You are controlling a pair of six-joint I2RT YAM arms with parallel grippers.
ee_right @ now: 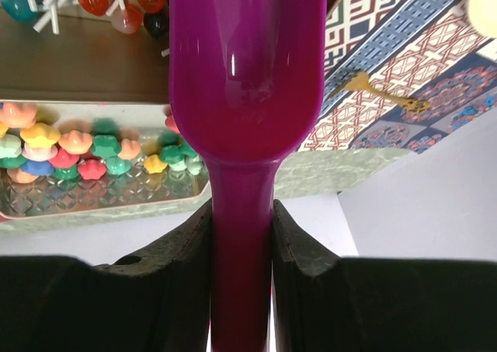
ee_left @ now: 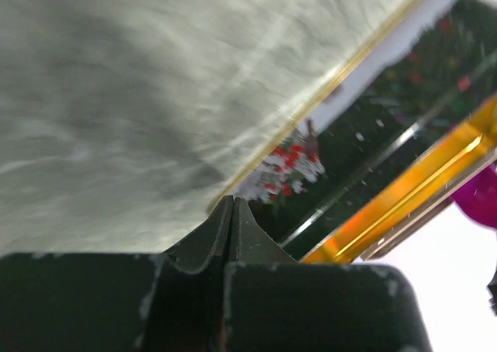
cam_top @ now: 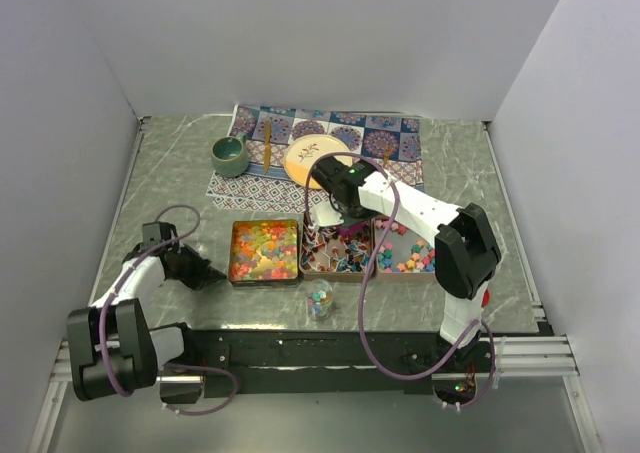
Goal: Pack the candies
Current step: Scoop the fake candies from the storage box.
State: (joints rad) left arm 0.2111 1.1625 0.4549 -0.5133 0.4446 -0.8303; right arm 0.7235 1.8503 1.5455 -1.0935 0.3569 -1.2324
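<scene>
Orange-yellow-red gummies (cam_top: 265, 250) fill the left of three trays (cam_top: 265, 283) set side by side on the bench (cam_top: 170, 173), red, blue and dark lollipops on white sticks the middle one, and pastel star-like pieces (cam_top: 412, 258) lie scattered loosely in the right one.

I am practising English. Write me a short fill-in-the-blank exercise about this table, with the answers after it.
1. The right gripper holds the purple scoop by its ____.
2. The left gripper has its jaws ____ and holds nothing.
3. Side by side stand ____ trays of candies.
4. In the top view, the orange gummies fill the ____ tray.
Missing words: handle; shut; three; left.
</scene>
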